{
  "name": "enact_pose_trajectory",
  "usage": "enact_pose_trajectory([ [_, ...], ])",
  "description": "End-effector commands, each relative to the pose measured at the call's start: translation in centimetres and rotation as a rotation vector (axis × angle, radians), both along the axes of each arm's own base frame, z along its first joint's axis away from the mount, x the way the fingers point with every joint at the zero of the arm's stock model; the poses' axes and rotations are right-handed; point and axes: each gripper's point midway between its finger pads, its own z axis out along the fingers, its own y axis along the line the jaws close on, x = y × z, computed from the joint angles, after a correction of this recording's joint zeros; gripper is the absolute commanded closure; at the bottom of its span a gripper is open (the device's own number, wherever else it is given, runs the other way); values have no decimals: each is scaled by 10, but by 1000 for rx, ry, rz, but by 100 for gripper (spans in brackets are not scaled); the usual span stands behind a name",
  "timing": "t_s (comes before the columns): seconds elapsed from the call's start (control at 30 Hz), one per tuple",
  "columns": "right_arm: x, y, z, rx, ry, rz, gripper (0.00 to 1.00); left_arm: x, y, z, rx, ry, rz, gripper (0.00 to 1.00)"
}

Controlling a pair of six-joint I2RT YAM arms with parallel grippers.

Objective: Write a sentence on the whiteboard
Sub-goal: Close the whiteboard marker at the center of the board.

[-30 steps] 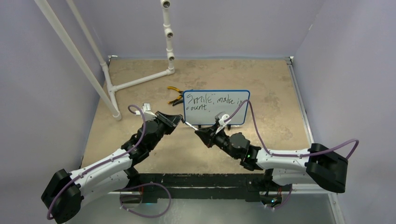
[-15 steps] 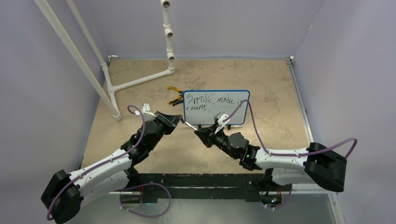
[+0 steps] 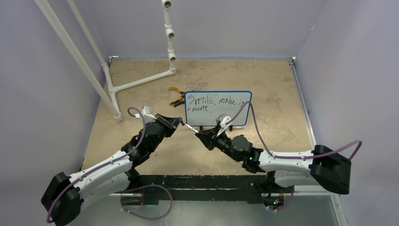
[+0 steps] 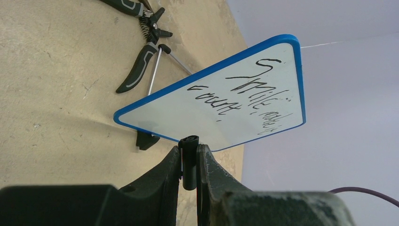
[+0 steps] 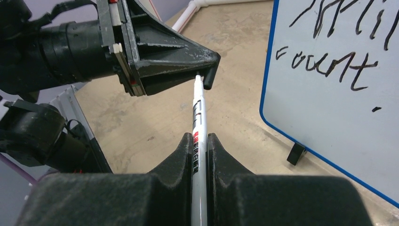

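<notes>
A: Table (image 3: 273,94) first. Board (image 3: 217,108) stands mid-table on its feet, sentence (image 3: 214,101) on it in two lines. Arms?

B: Both just in front of its lower left corner. My right gripper (image 3: 199,135) pinches the marker (image 5: 197,122); my left gripper (image 3: 179,123) pinches the cap (image 4: 189,162). Tip sits just beside the cap's mouth.

A: Risk?

B: Misalignment, I judge. If I push off-axis, the tip skids off the rim, or the cap twists out of the jaws.

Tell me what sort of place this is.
Likely a robot lab's enclosed test cell: plain lavender walls box in a tan table, a white PVC pipe frame stands on it, and a small whiteboard is propped up there.
</notes>
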Motion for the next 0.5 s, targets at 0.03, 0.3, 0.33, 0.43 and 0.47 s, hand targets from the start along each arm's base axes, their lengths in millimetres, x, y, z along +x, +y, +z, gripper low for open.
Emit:
enact_pose_trajectory([
  [0.03,-1,7,1,-9,-11,13,100,5,-1,26,-50,-42,20,100],
  [0.3,1,7,-1,-17,-7,0,100,4,-1,29,-56,-46,17,100],
  [0.33,1,7,-1,-21,-6,-1,100,4,-2,30,-58,-47,16,100],
  [0.43,2,8,-1,-24,-5,-5,100,4,-1,32,-60,-51,16,100],
  [0.47,2,7,-1,-23,-5,-7,100,4,-1,32,-60,-50,15,100],
])
